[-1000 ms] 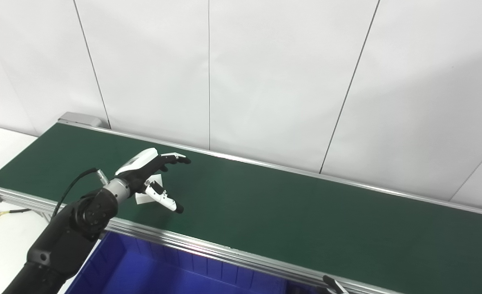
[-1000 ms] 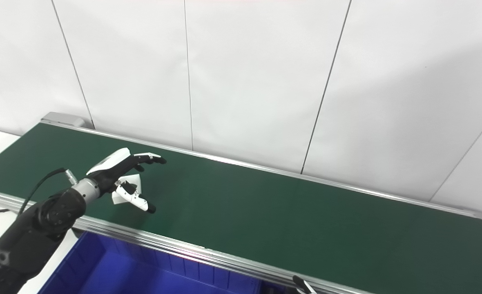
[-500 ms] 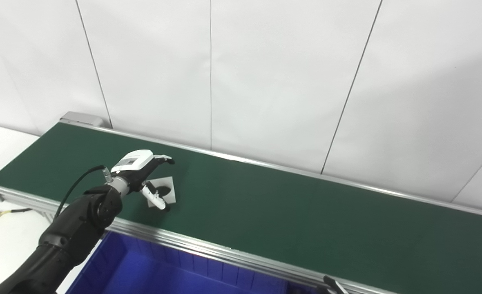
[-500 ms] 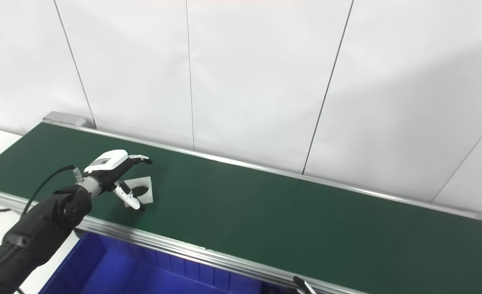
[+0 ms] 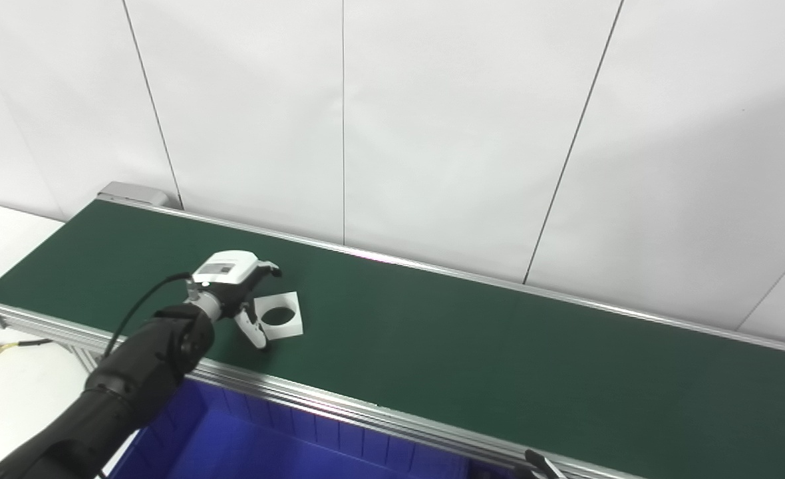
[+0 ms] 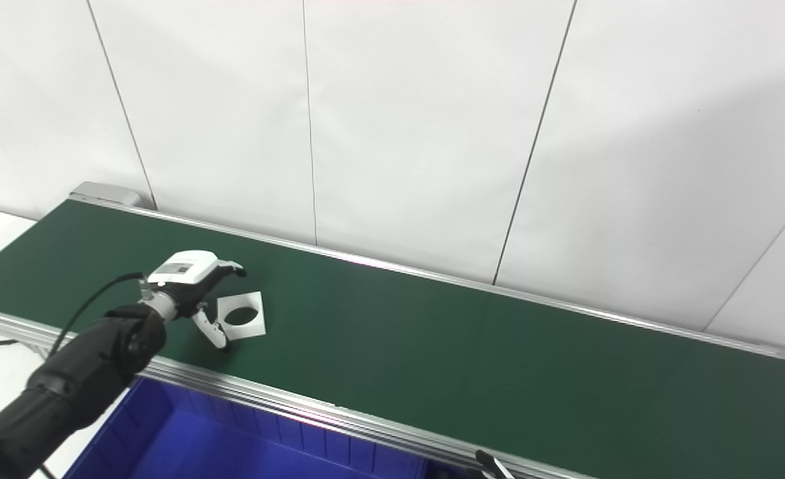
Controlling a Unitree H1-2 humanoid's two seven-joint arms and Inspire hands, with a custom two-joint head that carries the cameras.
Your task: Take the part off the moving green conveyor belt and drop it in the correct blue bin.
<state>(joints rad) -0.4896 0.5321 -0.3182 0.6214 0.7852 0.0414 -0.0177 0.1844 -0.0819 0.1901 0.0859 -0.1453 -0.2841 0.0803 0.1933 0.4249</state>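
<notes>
We see a blue bin [image 5: 286, 446] below the green belt [image 5: 499, 359] | white part [image 5: 279, 314] — flat, just right of left hand [image 5: 236, 293] | fingers spread, holding nothing.

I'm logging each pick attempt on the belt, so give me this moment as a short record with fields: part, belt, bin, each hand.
part: white square plate with a round hole, lying flat on the belt
belt: green, carrying only this part
bin: blue, below the belt's near rail, partly in view
left hand: low over the belt beside the part, fingers apart at its left edge; holds nothing
right hand: only a dark tip at the bottom edge; state unclear
</notes>
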